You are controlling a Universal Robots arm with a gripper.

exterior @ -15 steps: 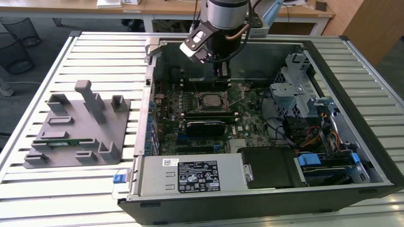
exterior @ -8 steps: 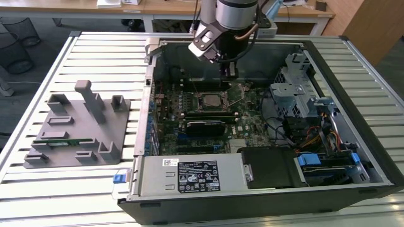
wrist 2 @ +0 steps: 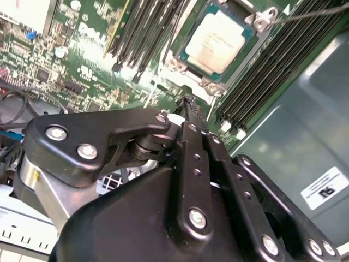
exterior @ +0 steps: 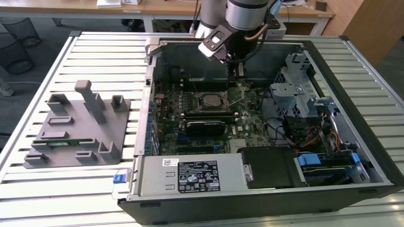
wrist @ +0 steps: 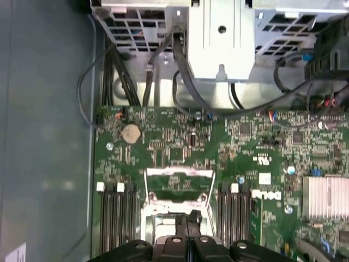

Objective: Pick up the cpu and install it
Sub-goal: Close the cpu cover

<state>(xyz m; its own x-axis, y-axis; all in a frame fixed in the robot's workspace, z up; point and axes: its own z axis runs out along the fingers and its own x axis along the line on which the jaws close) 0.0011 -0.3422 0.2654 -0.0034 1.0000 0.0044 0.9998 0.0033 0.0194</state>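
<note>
Slatted metal table (exterior: 94, 52). Open tower computer case (exterior: 189, 208) lies on its side, centre to 3 o'clock. Grey moulded fixture (exterior: 79, 126) at 9 o'clock, just beside it.

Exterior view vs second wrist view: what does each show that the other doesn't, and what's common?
Exterior view adds: the grey fixture tray on the slatted table, a green memory stick lying in the tray, and the power supply at the case's near end.
Second wrist view adds: a closer look at the cpu seated in its socket, silver top exposed.
Shared: the gripper, shut with nothing visible between its tips, near the socket; the green motherboard.
</note>
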